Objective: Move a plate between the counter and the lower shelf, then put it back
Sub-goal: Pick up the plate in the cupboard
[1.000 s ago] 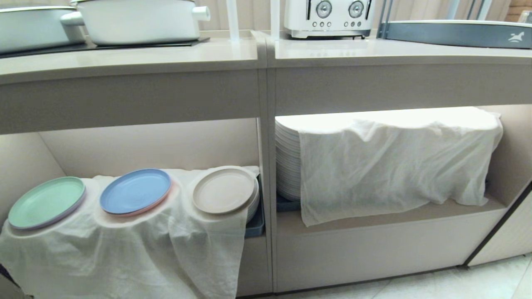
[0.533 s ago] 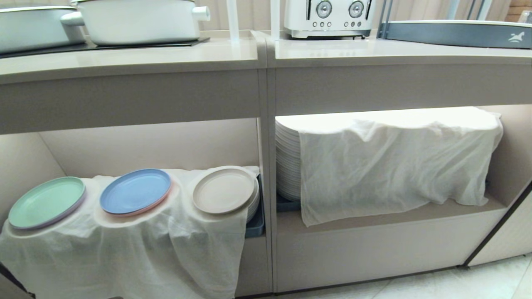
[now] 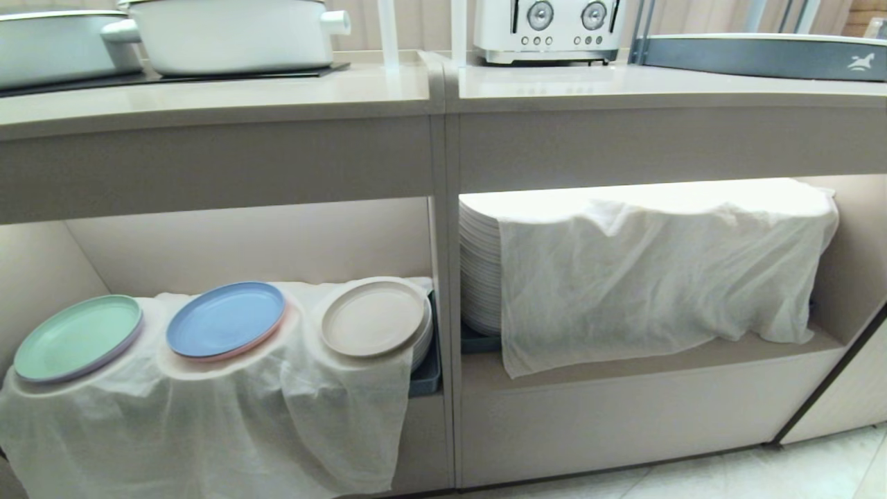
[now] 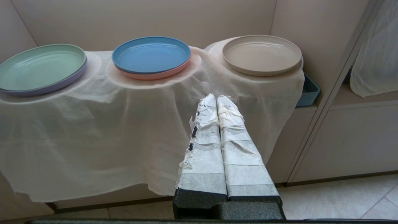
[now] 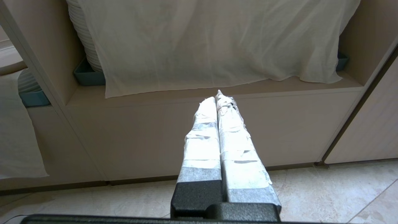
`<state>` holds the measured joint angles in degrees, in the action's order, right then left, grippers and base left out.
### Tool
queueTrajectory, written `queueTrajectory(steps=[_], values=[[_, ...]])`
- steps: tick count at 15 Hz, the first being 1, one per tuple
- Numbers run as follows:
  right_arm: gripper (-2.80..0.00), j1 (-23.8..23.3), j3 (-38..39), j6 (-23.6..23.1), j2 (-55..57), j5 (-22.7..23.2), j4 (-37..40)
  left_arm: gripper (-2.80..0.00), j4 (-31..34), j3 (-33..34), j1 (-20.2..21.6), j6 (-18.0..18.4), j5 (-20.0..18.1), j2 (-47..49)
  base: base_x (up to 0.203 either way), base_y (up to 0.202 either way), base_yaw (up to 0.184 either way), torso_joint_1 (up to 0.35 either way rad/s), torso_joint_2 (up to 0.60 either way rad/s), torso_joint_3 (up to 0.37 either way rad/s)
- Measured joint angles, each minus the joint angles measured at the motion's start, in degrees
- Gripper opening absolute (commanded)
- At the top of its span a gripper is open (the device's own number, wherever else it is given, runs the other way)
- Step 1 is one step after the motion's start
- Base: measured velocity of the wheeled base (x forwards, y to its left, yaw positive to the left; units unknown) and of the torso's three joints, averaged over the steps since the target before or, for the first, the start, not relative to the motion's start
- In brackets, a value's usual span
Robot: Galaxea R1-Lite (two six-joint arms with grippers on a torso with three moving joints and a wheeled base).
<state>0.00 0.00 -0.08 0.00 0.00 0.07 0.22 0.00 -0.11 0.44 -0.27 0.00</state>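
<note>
Hanging low outside the lower shelf point(image 3: 242, 235), the left gripper point(image 4: 216, 99) is pointing at the draped cloth point(image 4: 93, 124), fingers pressed together, empty | right gripper point(image 5: 219, 97), likewise closed, is facing the neighbouring bay | plate point(image 3: 373, 317) is resting atop the rightmost cloth-covered stack | only the head camera is showing the counter point(image 3: 208, 97).

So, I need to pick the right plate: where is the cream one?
In the head view, the cream plate sits on the cloth-draped stack in the lower shelf, right of the blue plate.
</note>
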Motion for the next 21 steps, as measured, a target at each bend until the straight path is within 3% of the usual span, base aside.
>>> queueTrajectory(steps=[16, 21], values=[[-2.8, 0.0, 0.0, 0.03, 0.0, 0.0, 0.0, -2.8, 0.02, 0.0, 0.01, 0.81, 0.16, 0.0, 0.0, 0.0, 0.0, 0.0, 0.0, 0.0], [-2.8, 0.0, 0.0, -0.01, 0.0, 0.0, 0.02, -2.8, -1.15, -1.4, 0.01, 1.18, -1.64, 0.0, 0.0, 0.0, 0.0, 0.0, 0.0, 0.0]])
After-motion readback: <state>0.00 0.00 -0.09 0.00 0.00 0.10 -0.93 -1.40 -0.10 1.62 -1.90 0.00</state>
